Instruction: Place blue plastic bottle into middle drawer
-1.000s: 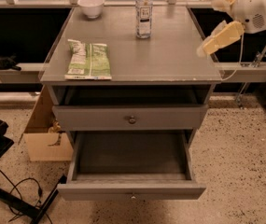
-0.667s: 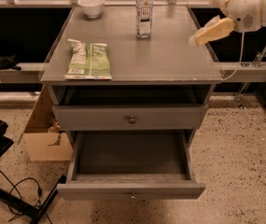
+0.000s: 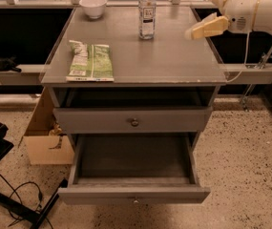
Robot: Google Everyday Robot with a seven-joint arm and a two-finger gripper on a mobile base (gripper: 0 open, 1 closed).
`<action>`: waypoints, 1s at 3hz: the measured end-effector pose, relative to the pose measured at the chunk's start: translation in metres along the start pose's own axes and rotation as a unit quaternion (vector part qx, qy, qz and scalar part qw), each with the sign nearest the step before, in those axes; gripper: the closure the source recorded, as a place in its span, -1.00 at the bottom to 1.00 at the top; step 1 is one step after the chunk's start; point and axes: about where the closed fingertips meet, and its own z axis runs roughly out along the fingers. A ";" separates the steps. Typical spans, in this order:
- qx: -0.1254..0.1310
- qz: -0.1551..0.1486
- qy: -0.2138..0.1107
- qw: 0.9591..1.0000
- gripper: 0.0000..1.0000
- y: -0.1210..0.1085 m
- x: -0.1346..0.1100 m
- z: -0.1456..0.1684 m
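On the cabinet top, the blue plastic bottle is standing upright, untouched.
A cardboard box is sitting on the floor at the left; a green snack bag is lying flat near the top's front-left edge, and a white bowl is sitting at its back left. The bottle is standing at the back centre, above the middle drawer, which is sitting pulled out. The gripper is hovering over the top's right edge, jaws spread, grasping nothing.
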 end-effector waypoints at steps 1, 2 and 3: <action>0.004 0.010 -0.027 1.000 -1.00 -0.016 -0.002 0.025; 0.019 0.044 -0.059 0.997 -1.00 -0.043 -0.006 0.068; 0.041 0.064 -0.066 0.995 -1.00 -0.060 -0.006 0.091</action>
